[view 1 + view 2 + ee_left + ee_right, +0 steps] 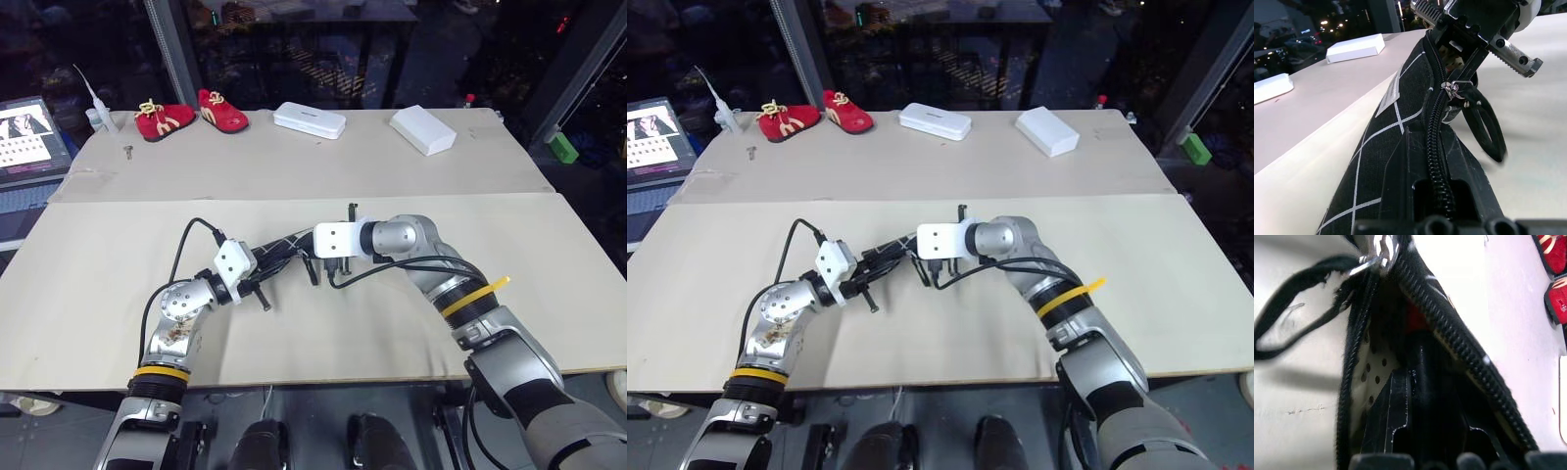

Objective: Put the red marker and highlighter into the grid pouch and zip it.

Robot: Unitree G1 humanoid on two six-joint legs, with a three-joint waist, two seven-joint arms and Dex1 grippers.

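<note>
Inserting slim black-barrelled red marker (1418, 325), right gripper (1420, 396) clamped on it inside the black white-gridded fabric pouch (1400, 132), which left gripper (1437, 196) pinches shut above the table; next, judged: release, withdraw, zip.

Red shoes (186, 116), two white cases (310, 120) on table (549, 284).

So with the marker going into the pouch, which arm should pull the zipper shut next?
Probably the right. The left gripper is shut on the grid pouch, holding it up, and should stay put. The right gripper, reaching into the open mouth with the red marker, sits beside the zipper pull strap.
</note>
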